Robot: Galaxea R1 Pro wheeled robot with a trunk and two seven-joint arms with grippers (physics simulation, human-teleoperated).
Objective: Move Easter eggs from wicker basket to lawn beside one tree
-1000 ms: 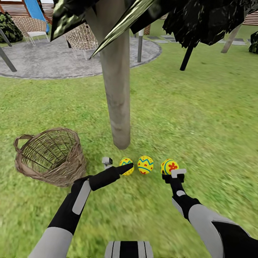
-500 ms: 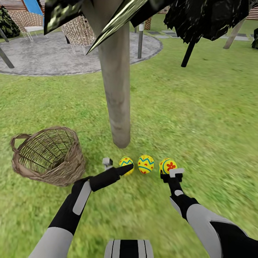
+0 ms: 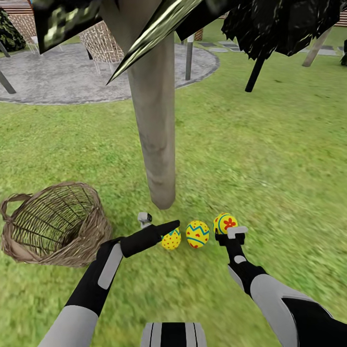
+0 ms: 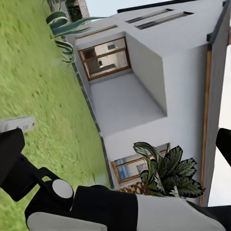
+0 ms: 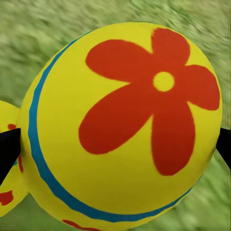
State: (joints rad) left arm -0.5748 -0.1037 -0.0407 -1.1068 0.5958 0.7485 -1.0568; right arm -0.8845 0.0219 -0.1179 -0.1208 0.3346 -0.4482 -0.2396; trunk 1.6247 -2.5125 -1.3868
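Observation:
The tree point(image 3: 155, 140) has its thick grey-beige trunk rising from the lawn point(image 3: 250, 159) just ahead of me. Two Easter eggs lie on the grass near its foot: one with blue zigzags point(image 3: 171, 239) and one with red marks point(image 3: 197, 234). My right gripper point(image 3: 227, 232) is shut on the third egg point(image 3: 225, 222), which has a red flower. In the right wrist view this egg point(image 5: 125, 125) sits between the black fingertips point(image 5: 7, 149). The left gripper point(image 3: 168, 226) hangs open over the zigzag egg, holding nothing. The wicker basket point(image 3: 53, 224) stands to the left with no egg showing inside.
A grey round patio point(image 3: 72, 77) with woven-backed chairs lies beyond the tree. Dark low leaves point(image 3: 270, 24) hang overhead, and a slim black trunk point(image 3: 254, 74) stands at the right. The left wrist view looks toward a white house point(image 4: 144, 86) and a potted plant point(image 4: 163, 168).
The whole view has shifted with the camera: basket, trunk and the two lying eggs slid lower in the picture. The flower egg kept its place in the right gripper.

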